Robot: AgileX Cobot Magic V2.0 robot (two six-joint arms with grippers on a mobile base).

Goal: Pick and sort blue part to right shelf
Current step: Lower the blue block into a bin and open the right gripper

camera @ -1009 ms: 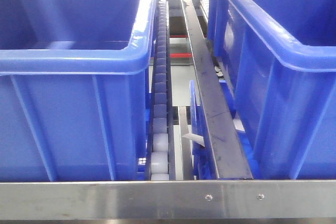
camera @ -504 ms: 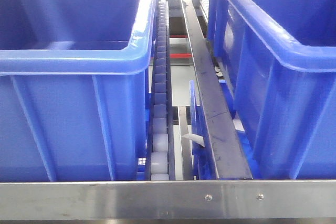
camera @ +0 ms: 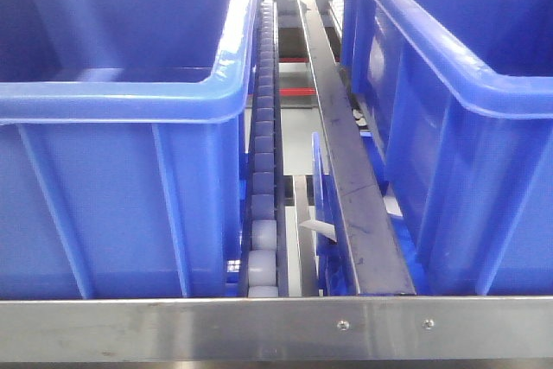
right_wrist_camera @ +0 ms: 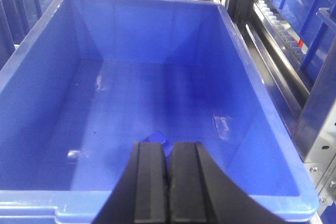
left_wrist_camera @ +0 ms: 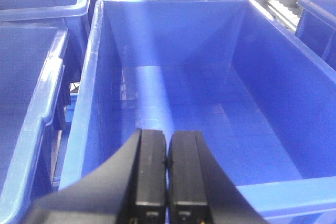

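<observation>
Right gripper (right_wrist_camera: 167,182) pressed together at lower centre above a blue bin (right_wrist_camera: 252,77) of the right shelf (camera: 276,327), blue part (right_wrist_camera: 157,139) just beyond its tips, seemingly dropped; left gripper (left_wrist_camera: 167,174) likewise closed, empty.

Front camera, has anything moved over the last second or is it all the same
Nothing visibly changed. The two blue bins, the roller track between them and the steel front rail sit exactly as before, and no arm shows in that view.
</observation>
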